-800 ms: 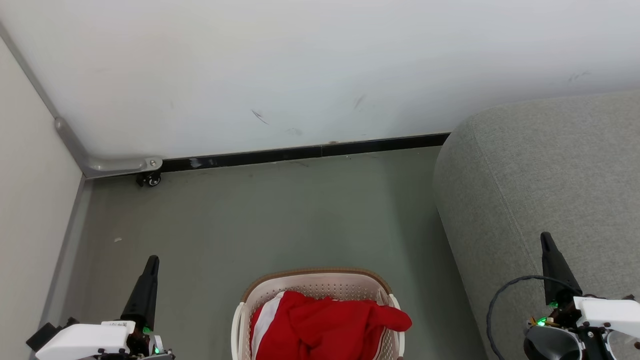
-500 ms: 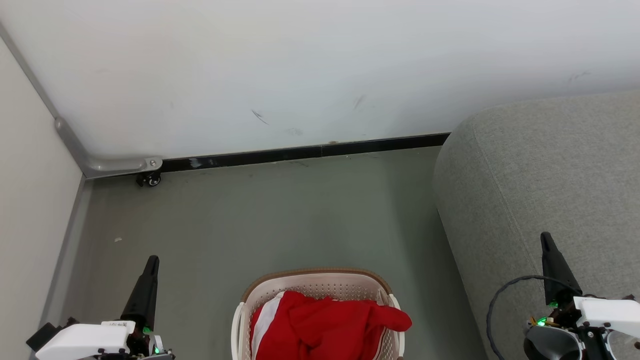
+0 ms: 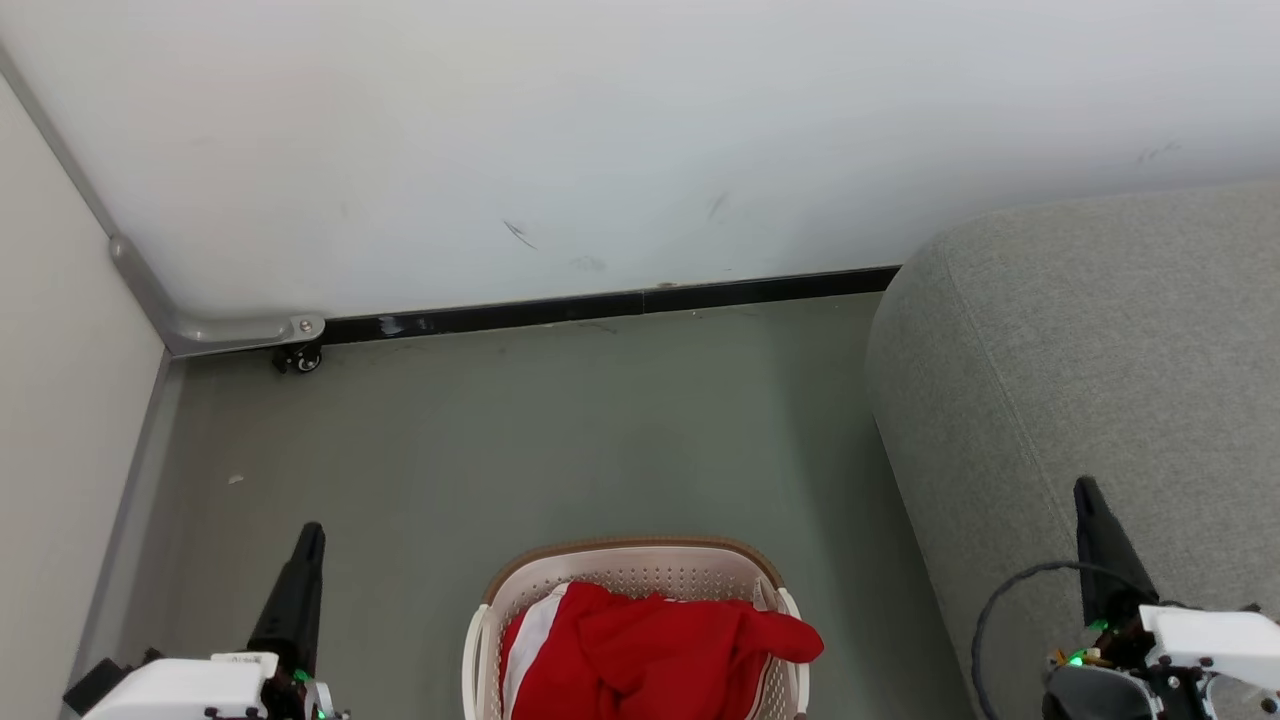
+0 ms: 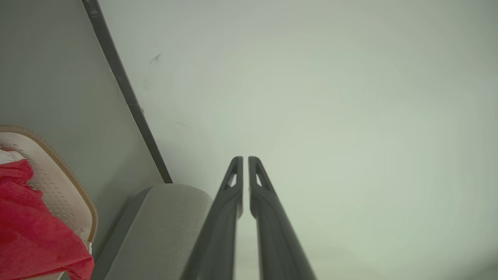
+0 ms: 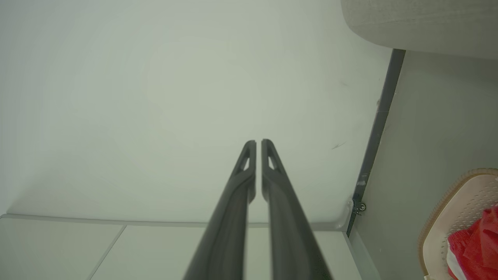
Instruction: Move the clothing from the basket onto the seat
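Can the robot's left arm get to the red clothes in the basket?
Probably yes. The left gripper sits beside the basket with just bare floor between them, and the clothing lies heaped on top, uncovered. The gripper is shut, so it would need to open first.

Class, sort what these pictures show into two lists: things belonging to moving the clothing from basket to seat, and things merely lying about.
Belonging to the job: clothing, basket, seat, left hand, right hand.

Merely there: caster wheel, black skirting strip, white wall, grey floor.
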### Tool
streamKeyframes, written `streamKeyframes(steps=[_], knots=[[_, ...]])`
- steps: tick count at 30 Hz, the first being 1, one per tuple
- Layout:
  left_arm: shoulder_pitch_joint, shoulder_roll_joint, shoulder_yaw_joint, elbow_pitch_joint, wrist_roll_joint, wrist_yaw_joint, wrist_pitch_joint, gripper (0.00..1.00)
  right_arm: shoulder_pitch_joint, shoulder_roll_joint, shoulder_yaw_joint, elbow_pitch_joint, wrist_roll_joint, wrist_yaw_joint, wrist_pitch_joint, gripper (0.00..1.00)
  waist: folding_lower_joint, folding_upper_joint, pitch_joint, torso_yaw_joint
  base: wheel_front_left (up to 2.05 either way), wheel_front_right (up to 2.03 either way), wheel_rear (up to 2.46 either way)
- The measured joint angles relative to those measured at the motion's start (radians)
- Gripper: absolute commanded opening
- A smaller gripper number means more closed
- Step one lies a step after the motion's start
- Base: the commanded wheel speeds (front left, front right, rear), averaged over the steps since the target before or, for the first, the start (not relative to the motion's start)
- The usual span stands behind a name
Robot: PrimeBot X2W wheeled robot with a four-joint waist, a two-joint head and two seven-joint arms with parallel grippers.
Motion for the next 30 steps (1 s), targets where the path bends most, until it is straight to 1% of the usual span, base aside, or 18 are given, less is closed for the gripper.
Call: streamKeyframes(steps=[1, 2, 6, 12, 22, 25, 30], knots=[[0.006, -0.004, 0.0, 0.012, 0.0, 0.0, 0.0, 0.0, 0.008, 0.004, 0.002, 0.01, 0.0, 0.0, 0.0, 0.0, 0.0, 0.0, 0.0, 0.0, 0.0, 0.0, 0.0], [0.015, -0.009, -0.002, 0.024, 0.0, 0.0, 0.0, 1.0, 0.02, 0.007, 0.004, 0.024, 0.0, 0.0, 0.0, 1.0, 0.0, 0.0, 0.0, 0.0, 0.0, 0.0, 0.0], [0.042, -0.013, -0.01, 0.041, 0.0, 0.0, -0.005, 1.0, 0.045, 0.012, 0.007, 0.043, 0.0, 0.0, -0.002, 1.0, 0.0, 0.0, 0.0, 0.0, 0.0, 0.0, 0.0], [0.041, -0.012, -0.028, 0.034, 0.003, 0.0, -0.027, 1.0, 0.043, 0.012, 0.018, 0.031, -0.007, 0.0, -0.022, 1.0, 0.0, 0.0, 0.0, 0.0, 0.0, 0.0, 0.0], [0.041, -0.01, -0.068, 0.017, 0.047, 0.0, -0.065, 1.0, 0.043, 0.009, 0.05, 0.021, -0.075, 0.0, -0.059, 1.0, 0.0004, 0.0, 0.001, 0.0, 0.0, 0.0, 0.0], [0.041, -0.009, -0.08, 0.011, 0.073, 0.002, -0.076, 1.0, 0.043, 0.003, 0.064, 0.018, -0.113, 0.0, -0.072, 1.0, 0.0014, 0.0, 0.001, 0.0, 0.0, 0.0, 0.0], [0.041, -0.008, -0.091, 0.0, 0.113, 0.008, -0.093, 1.0, 0.043, 0.0, 0.075, 0.015, -0.175, 0.0, -0.086, 1.0, 0.0056, 0.0, 0.0, 0.0, 0.0, 0.0, 0.0]])
